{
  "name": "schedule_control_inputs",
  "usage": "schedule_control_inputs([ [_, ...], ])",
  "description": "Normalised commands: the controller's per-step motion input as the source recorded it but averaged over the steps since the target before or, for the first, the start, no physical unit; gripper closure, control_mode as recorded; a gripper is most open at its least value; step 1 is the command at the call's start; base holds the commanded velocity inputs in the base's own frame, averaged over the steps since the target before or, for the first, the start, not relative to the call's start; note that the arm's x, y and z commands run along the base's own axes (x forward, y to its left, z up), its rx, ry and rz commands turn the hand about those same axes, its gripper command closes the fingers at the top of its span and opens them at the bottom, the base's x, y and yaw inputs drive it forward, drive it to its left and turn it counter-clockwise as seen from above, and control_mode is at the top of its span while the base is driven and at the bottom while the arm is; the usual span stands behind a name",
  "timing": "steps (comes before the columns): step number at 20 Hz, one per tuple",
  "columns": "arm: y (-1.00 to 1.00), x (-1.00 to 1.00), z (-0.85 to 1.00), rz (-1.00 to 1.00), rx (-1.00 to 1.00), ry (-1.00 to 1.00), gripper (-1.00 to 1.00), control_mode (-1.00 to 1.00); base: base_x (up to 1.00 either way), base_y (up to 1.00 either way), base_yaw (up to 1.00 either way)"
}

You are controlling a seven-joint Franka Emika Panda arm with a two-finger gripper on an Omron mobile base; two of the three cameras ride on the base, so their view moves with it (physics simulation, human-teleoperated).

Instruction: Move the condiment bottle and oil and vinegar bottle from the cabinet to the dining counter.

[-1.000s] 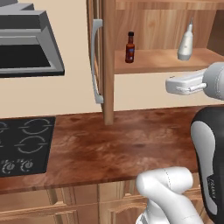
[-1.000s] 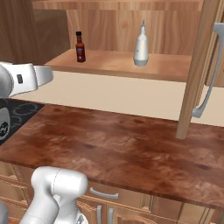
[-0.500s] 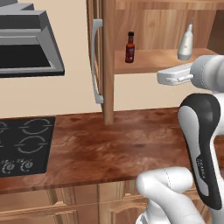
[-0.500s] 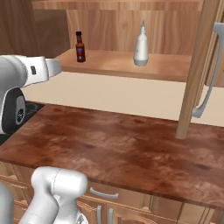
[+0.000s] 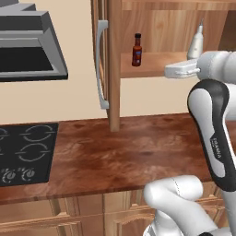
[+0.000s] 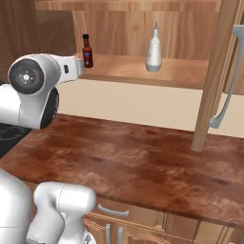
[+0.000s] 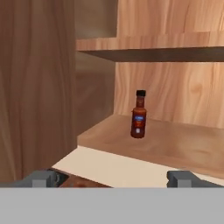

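The condiment bottle (image 5: 137,49) (image 6: 87,51) (image 7: 139,114), slim and dark red-brown, stands upright on the lower shelf of the open cabinet (image 5: 152,63) (image 6: 181,76). The pale oil and vinegar bottle (image 5: 196,44) (image 6: 153,50) stands further right on the same shelf; in the left base view my arm partly covers it. My gripper (image 5: 167,72) (image 6: 80,66) (image 7: 111,179) hovers in front of the shelf edge at shelf height. It points at the sauce bottle, short of it, open with nothing between its fingers. The dining counter is out of view.
Below the cabinet runs a reddish wood counter (image 5: 138,152) (image 6: 133,162) with a black stovetop (image 5: 23,152) at its left. A grey range hood (image 5: 27,46) hangs left of the cabinet. The cabinet door (image 5: 103,64) (image 6: 224,71) stands swung open with its bar handle outward.
My hand has risen and moved toward the shelf front, now level with the sauce bottle. The jaws stayed open. Both bottles have not moved.
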Motion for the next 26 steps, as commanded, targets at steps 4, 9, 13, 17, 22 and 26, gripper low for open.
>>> schedule_control_inputs([
  [4,-0.33,0.45,-0.01,0.14,0.08,0.00,-1.00,-1.00,0.00,0.00,0.00],
  [9,-0.04,0.23,0.00,0.00,0.00,0.00,-1.00,-1.00,0.00,0.00,0.00],
  [13,-0.02,0.42,0.00,0.00,0.00,0.03,-1.00,-1.00,0.00,0.00,0.00],
  [17,0.00,0.48,0.00,0.00,0.00,0.05,-1.00,-1.00,0.00,0.00,0.00],
  [22,0.00,0.48,0.01,0.00,-0.01,0.04,-1.00,-1.00,0.00,0.00,0.00],
  [26,0.00,0.42,0.02,0.00,-0.03,0.01,-1.00,-1.00,0.00,0.00,0.00],
])
